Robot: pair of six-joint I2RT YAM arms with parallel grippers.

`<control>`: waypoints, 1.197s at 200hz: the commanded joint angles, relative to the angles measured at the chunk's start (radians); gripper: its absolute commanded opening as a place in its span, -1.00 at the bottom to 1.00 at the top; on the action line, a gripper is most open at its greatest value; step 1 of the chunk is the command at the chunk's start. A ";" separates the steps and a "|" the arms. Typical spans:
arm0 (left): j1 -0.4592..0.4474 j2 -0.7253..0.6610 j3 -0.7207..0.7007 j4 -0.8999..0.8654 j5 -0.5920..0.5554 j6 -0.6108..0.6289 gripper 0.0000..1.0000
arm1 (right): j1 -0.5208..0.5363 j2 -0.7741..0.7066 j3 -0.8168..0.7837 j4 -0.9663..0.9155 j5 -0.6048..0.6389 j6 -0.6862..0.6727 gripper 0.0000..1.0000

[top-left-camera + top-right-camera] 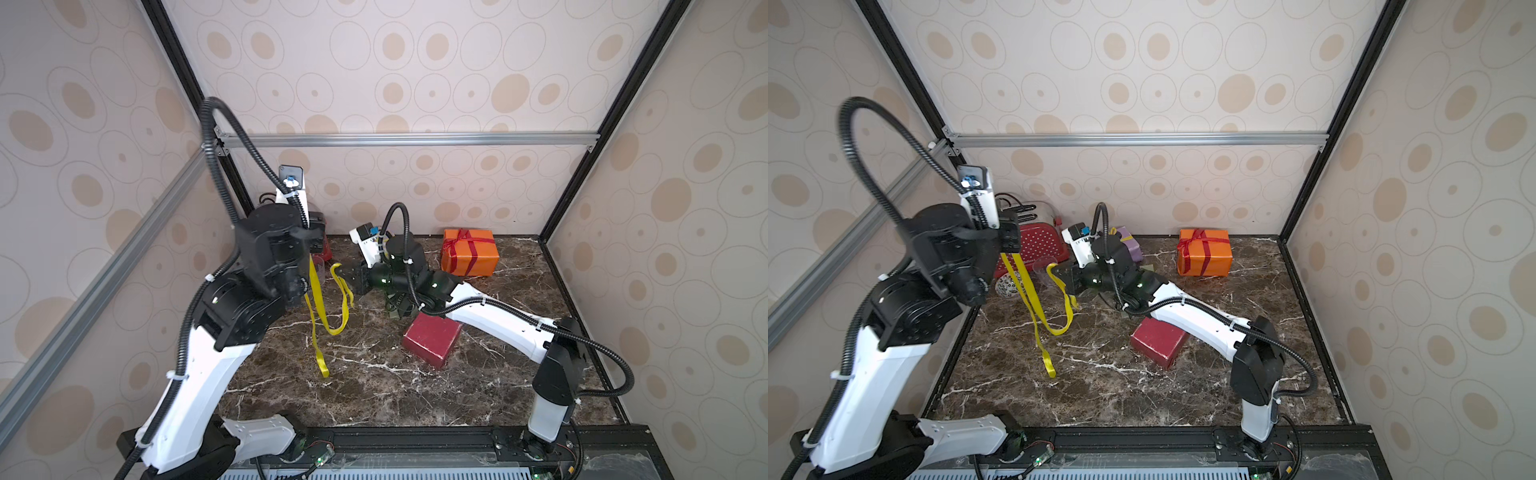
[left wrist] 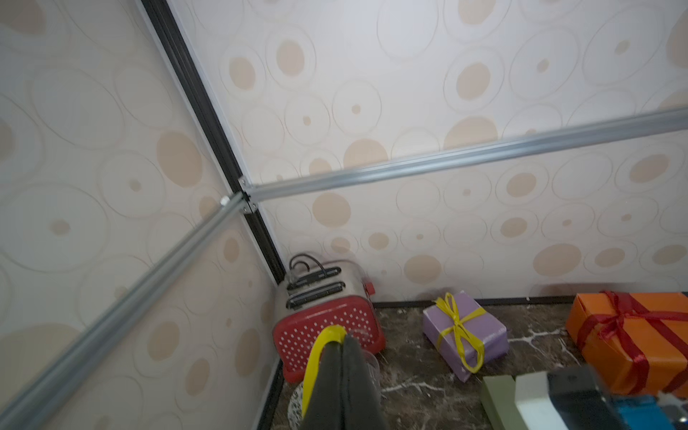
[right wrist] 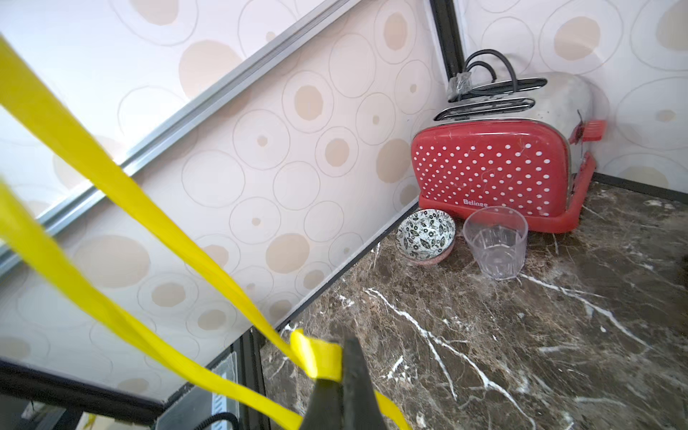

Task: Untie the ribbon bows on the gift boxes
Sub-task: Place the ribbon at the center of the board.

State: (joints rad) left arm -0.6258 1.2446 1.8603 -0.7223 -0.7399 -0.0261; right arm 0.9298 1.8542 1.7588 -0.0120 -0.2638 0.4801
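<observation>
The left gripper point(image 2: 343, 346) is hanging high above the left side of the dark marble-patterned tabletop point(image 1: 374, 395), its two dark fingers clamping tight partway along a loose yellow satin ribbon point(image 3: 320, 357). The right gripper point(image 3: 344, 372) is reaching across from the right, lower down and close by, and is pinching the same ribbon at a fold further along. Between the two grips the strand is sagging in a long loop, and a free tail is trailing down until its tip is touching the table.

A dark red paper-wrapped box point(image 1: 430, 338) is lying near the middle of the table, partly under the right forearm. Behind it, an olive green wrapped box point(image 2: 497, 394) is sitting beneath the right wrist, mostly hidden, so I cannot tell how its ribbon is lying. A lilac wrapped box point(image 2: 465, 331) is resting near the back wall with a yellow ribbon bow point(image 2: 456, 320) tied across it. To its right, a larger orange wrapped box point(image 1: 473, 257) is standing in the far corner area, a red ribbon bow point(image 1: 467, 245) knotted on top.

In the back left corner a red toaster with white dots point(image 3: 491, 175) is standing, with a small leaf-patterned bowl point(image 3: 426, 236) and a clear plastic cup point(image 3: 495, 242) sitting just in front of it.
</observation>
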 commanded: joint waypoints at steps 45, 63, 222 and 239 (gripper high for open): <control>0.348 -0.043 -0.343 -0.243 0.198 -0.458 -1.00 | 0.076 0.344 0.223 -0.192 0.213 0.294 -1.00; 0.382 -0.080 -0.449 -0.244 0.190 -0.481 -1.00 | 0.104 0.428 0.257 -0.177 0.241 0.323 -0.96; 0.394 -0.453 -0.930 -0.086 0.371 -0.518 0.99 | 0.147 0.610 0.600 -0.630 0.298 0.185 0.26; 0.394 -0.512 -0.941 -0.068 0.376 -0.517 0.99 | 0.148 0.486 0.470 -0.614 0.377 0.150 0.27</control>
State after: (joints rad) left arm -0.2356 0.8082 0.9226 -0.8433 -0.3641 -0.5350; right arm 1.0725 2.5259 2.3287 -0.5453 0.0006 0.6918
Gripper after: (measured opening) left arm 0.993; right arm 0.631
